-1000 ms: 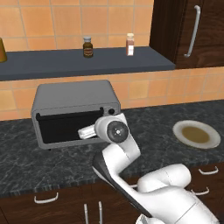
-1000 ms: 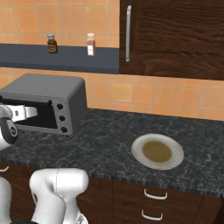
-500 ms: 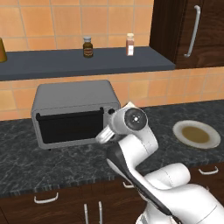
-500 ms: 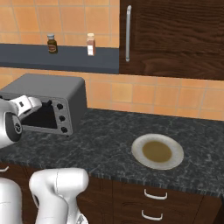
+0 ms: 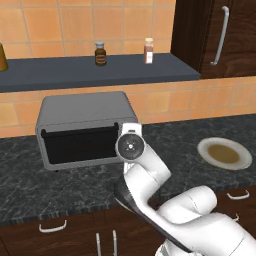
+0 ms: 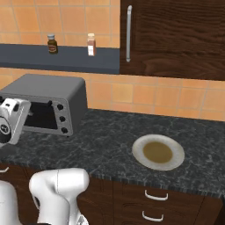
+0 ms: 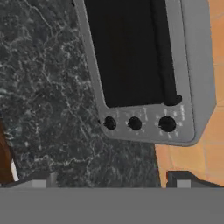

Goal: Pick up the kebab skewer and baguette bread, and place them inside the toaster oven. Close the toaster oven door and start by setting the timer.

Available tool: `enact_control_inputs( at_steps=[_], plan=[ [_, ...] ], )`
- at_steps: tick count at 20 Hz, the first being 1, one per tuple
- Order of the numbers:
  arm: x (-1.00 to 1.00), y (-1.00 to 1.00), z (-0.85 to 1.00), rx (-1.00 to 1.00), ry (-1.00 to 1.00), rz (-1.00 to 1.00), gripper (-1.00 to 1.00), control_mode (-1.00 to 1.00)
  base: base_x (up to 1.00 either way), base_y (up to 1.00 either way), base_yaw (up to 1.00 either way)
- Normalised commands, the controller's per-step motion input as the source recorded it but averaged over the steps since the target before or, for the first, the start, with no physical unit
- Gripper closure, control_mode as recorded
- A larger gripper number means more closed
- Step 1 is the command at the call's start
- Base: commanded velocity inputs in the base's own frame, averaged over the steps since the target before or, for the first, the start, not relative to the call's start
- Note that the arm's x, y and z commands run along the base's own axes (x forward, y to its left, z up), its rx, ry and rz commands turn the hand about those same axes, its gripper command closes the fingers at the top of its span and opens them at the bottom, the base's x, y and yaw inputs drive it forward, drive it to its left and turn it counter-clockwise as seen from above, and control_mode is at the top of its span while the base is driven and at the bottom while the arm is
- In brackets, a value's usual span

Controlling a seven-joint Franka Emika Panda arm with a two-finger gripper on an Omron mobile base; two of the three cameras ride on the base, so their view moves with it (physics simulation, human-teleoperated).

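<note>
From the left base view, my hand point(image 5: 131, 134) sits in front of the right end of the toaster oven point(image 5: 85, 127), over its knob panel, with my wrist blocking the fingers. The toaster oven door point(image 5: 80, 145) is shut, its dark glass facing me. The oven stands on the dark speckled table point(image 5: 30, 185), and a plate point(image 5: 224, 153) with a brown centre lies well apart to the right. Two bottles point(image 5: 101, 53) stand on the shelf above.

From the right base view, my hand point(image 6: 12, 115) appears at the left edge, just before the oven's front. Here the three black knobs point(image 6: 61, 118) show in a column on the oven's right side, which my arm covers in the left view.

In the hand view, my two fingertips point(image 7: 41, 180) stand wide apart at the bottom edge, holding nothing and touching nothing. The oven front lies rolled sideways, its knobs in a row near my fingers, the closed door beyond them.
</note>
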Motion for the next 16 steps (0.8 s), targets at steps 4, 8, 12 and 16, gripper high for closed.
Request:
enact_control_inputs(
  at_steps=[4,8,12,16],
  plan=[
    [0.00,-0.01,-0.09,-0.94,0.04,0.10,-1.00,-1.00,0.00,0.00,0.00],
    [0.00,-0.38,0.04,-0.75,0.14,0.10,-1.00,-1.00,0.00,0.00,0.00],
    [-0.05,-0.73,0.12,-0.66,0.11,0.10,-1.00,-1.00,0.00,0.00,0.00],
    [0.02,-0.46,-0.14,-0.51,0.17,0.18,-1.00,-1.00,0.00,0.00,0.00]
  ],
)
